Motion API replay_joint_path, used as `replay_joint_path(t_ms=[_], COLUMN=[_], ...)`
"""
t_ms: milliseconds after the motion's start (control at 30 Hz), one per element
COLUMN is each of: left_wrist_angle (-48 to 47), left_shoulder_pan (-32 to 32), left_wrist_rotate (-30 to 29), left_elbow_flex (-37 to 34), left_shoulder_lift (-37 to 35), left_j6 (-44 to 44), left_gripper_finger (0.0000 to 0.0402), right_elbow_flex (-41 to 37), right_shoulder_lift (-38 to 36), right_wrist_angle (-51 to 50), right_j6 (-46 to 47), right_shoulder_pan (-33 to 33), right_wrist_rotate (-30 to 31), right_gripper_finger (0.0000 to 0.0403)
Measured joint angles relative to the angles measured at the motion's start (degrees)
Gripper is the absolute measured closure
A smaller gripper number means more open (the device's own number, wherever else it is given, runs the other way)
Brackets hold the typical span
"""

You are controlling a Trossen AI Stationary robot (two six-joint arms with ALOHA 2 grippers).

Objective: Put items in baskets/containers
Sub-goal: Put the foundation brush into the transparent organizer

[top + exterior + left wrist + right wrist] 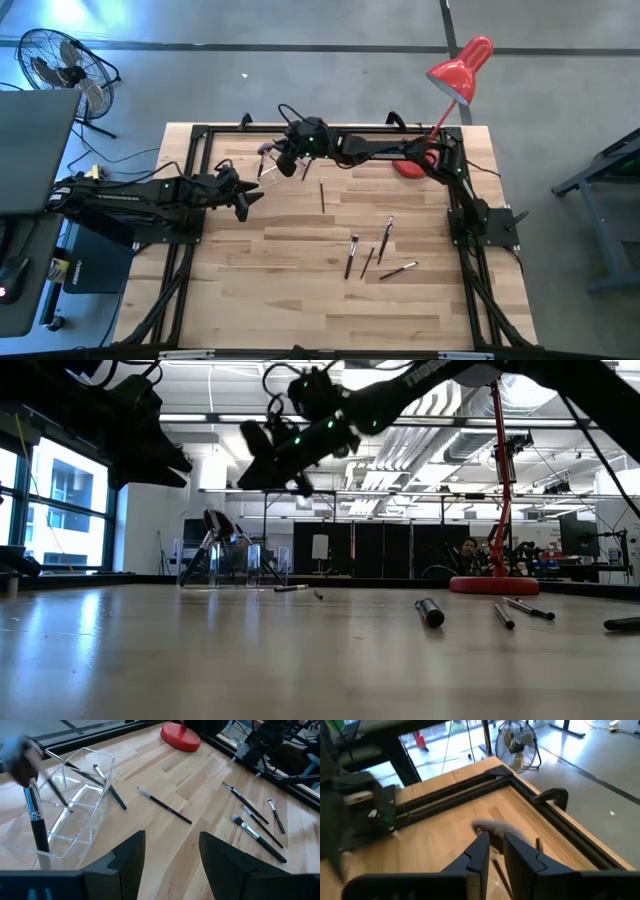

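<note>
The clear holder (95,815) stands on the table near its far left corner (268,160). A few slim brushes lean in it. A thicker brush with a silver and blue collar (32,805) stands upright in it, its fluffy head (20,757) blurred. My right gripper (496,847) hangs above the holder (235,560), fingers a narrow gap apart, with the grey head (492,827) just past their tips. I cannot tell whether they touch it. My left gripper (170,855) hovers open beside the holder (245,200). Several brushes (352,255) lie flat on the table.
The red lamp's base (410,165) stands at the far edge under my right arm (181,736). One brush (322,195) lies alone right of the holder, the others in a group toward the near right (257,835). Black frame rails (300,128) run round the table.
</note>
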Motion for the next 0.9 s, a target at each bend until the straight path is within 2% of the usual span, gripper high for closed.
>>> replay_joint_path(t_ms=[133, 200, 300, 433, 633, 800, 900], left_wrist_angle=[0.39, 0.64, 0.81, 1.42, 6.22, 9.72, 11.97], left_shoulder_pan=[0.00, -0.02, -0.03, -0.04, -0.04, -0.07, -0.49], left_wrist_rotate=[0.00, 0.04, 0.04, 0.06, 0.16, 2.54, 3.69], left_elbow_flex=[0.00, 0.02, 0.02, 0.02, 0.09, 0.09, 0.27], left_shoulder_lift=[0.39, 0.52, 0.52, 0.52, 1.48, 4.50, 7.68], left_j6=[-0.02, -0.02, 0.03, 2.29, 5.42, 7.28, 7.52], left_gripper_finger=[0.0218, 0.0218, 0.0218, 0.0218, 0.0218, 0.0218, 0.0218], right_elbow_flex=[0.00, 0.00, 0.00, 0.00, 0.00, -0.03, -3.50], right_shoulder_lift=[-4.31, -6.58, -9.94, -13.10, -15.78, -15.95, -17.25], right_wrist_angle=[-9.68, -15.75, -23.32, -30.43, -36.45, -40.94, -39.11], right_j6=[-2.75, -4.29, -5.25, -7.69, -9.07, -9.03, -7.92], right_shoulder_pan=[0.04, 0.04, 0.58, 2.84, 7.02, 9.94, 11.15], right_wrist_rotate=[-0.52, -2.66, -5.05, -4.31, -1.31, -0.98, -0.93], right_gripper_finger=[0.0381, 0.0396, 0.0397, 0.0401, 0.0401, 0.0402, 0.0402])
